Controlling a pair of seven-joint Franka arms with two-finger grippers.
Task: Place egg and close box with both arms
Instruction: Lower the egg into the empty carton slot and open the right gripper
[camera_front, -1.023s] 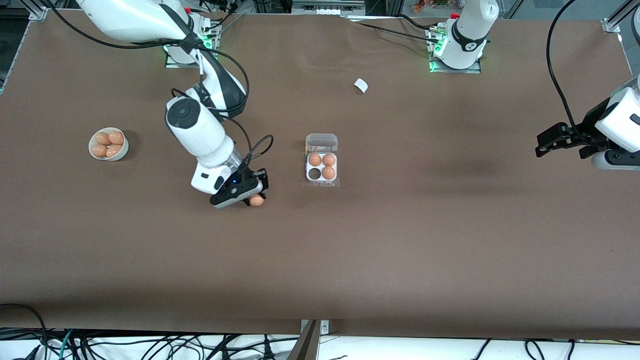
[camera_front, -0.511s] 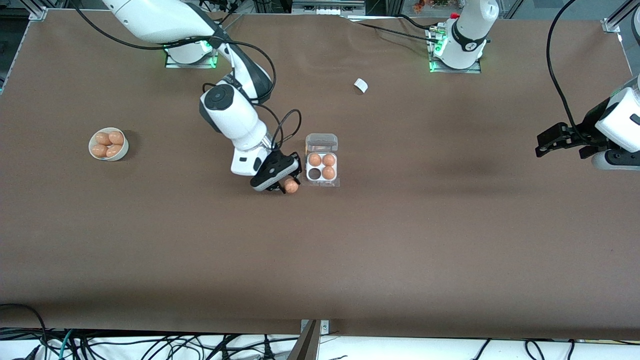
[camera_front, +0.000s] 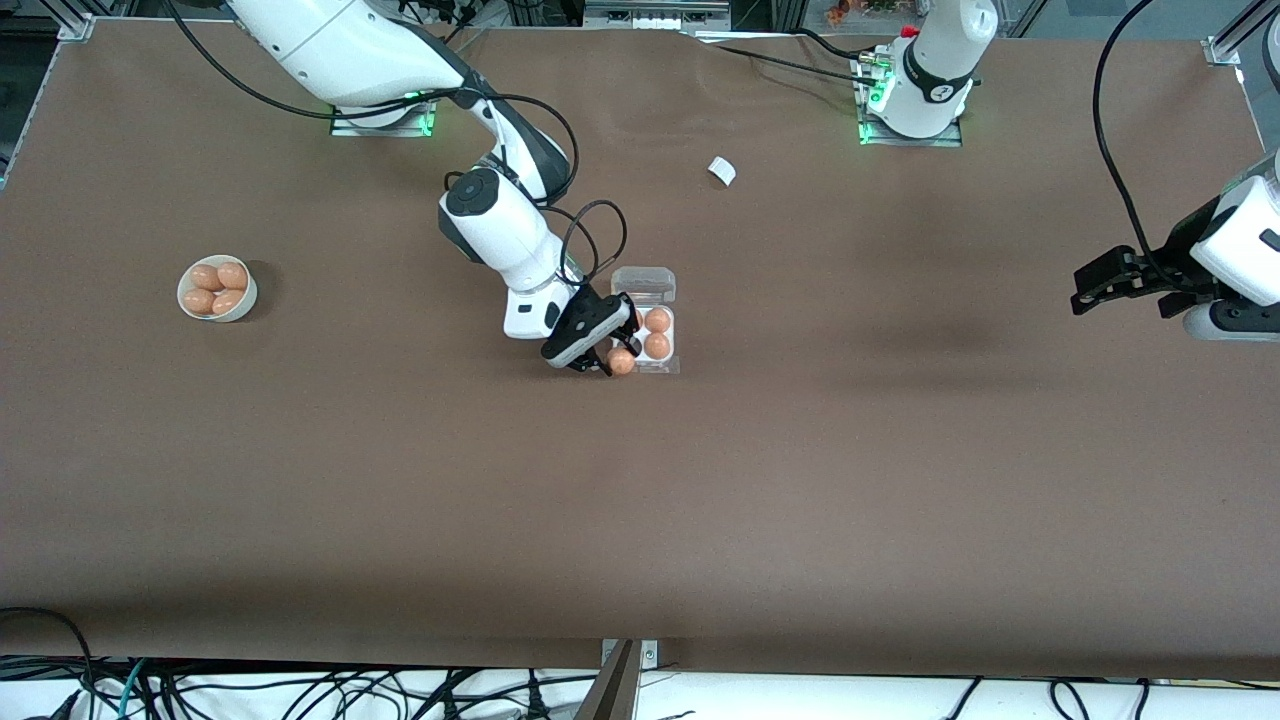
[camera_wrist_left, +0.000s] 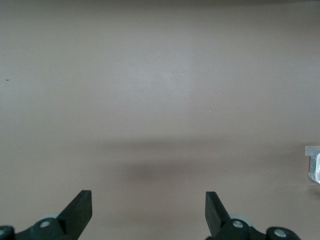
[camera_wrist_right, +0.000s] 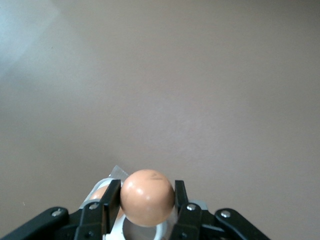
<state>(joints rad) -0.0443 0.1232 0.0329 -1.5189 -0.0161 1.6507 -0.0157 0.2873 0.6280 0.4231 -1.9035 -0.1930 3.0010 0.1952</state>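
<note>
My right gripper (camera_front: 612, 362) is shut on an orange-brown egg (camera_front: 621, 361) (camera_wrist_right: 147, 196) and hangs over the box (camera_front: 668, 366), above the corner cell nearest the front camera on the right arm's side. In the right wrist view the egg sits between the black fingers (camera_wrist_right: 110, 205), with a white empty cell (camera_wrist_right: 142, 232) right beneath it. The box's clear lid (camera_front: 645, 282) lies open toward the robot bases. Two eggs (camera_front: 657, 320) show in its cells; my hand hides the rest. My left gripper (camera_front: 1100, 285) (camera_wrist_left: 148, 210) waits open over bare table at the left arm's end.
A round white bowl (camera_front: 243, 302) with several eggs stands toward the right arm's end of the table. A small white scrap (camera_front: 721, 170) lies between the box and the bases. The box's edge (camera_wrist_left: 313, 164) shows in the left wrist view.
My right arm has carried the egg sideways from over bare table to over the box's empty cell. The left arm has not moved.
</note>
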